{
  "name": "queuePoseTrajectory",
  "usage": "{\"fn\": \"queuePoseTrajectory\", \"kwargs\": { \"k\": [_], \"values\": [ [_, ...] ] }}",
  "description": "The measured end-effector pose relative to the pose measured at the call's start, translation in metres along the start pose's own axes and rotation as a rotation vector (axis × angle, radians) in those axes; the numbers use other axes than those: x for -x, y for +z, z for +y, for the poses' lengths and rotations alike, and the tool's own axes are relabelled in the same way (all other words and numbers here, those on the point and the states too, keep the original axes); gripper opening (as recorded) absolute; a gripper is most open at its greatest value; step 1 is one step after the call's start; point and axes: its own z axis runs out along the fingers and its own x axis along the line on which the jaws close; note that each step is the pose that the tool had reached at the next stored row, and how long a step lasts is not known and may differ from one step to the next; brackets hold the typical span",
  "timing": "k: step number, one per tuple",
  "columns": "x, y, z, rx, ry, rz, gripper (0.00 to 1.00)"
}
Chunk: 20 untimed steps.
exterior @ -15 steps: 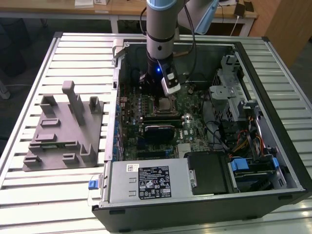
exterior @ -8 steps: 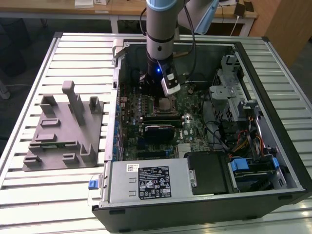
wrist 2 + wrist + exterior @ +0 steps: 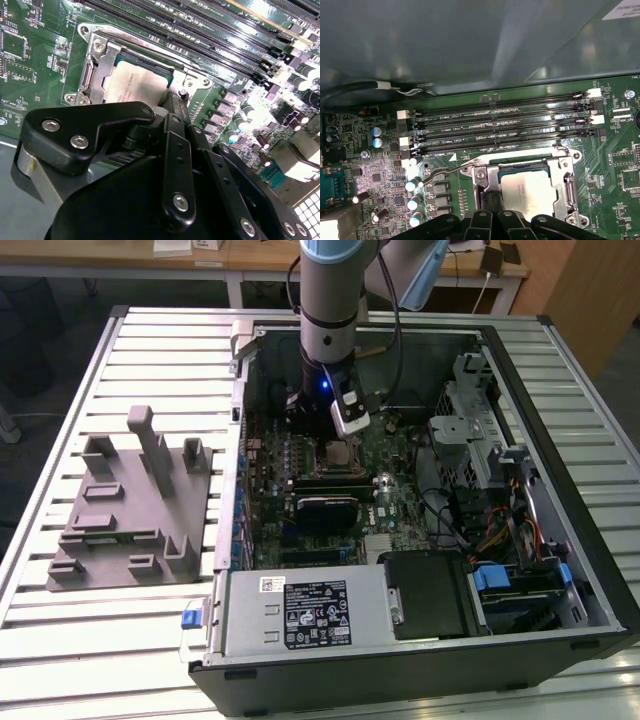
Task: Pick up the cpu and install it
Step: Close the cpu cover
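Note:
The cpu (image 3: 137, 85) (image 3: 527, 190), a flat square chip with a pale silver top, lies flat in the motherboard socket. The socket's metal frame (image 3: 100, 65) (image 3: 567, 185) surrounds it. My gripper (image 3: 172, 102) (image 3: 490, 200) is down inside the open computer case, its black fingers drawn together. The tips stand at one edge of the cpu with nothing between them. In the exterior view the gripper (image 3: 338, 440) hangs straight over the socket (image 3: 346, 454) in the middle of the board.
A thin socket lever (image 3: 445, 172) sticks out beside the frame. Memory slots (image 3: 505, 130) run close by. The case wall (image 3: 240, 440), power supply (image 3: 300, 615) and drive cage (image 3: 480, 430) ring the board. A grey fixture block (image 3: 130, 510) sits on the slatted table.

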Motion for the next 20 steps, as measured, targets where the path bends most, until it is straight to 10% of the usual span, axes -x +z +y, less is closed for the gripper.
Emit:
{"fn": "queuePoseTrajectory", "kwargs": {
  "k": [20],
  "values": [
    [-0.0021, -0.0026, -0.0002, 0.0002, 0.000, -0.0004, 0.11]
  ]
}}
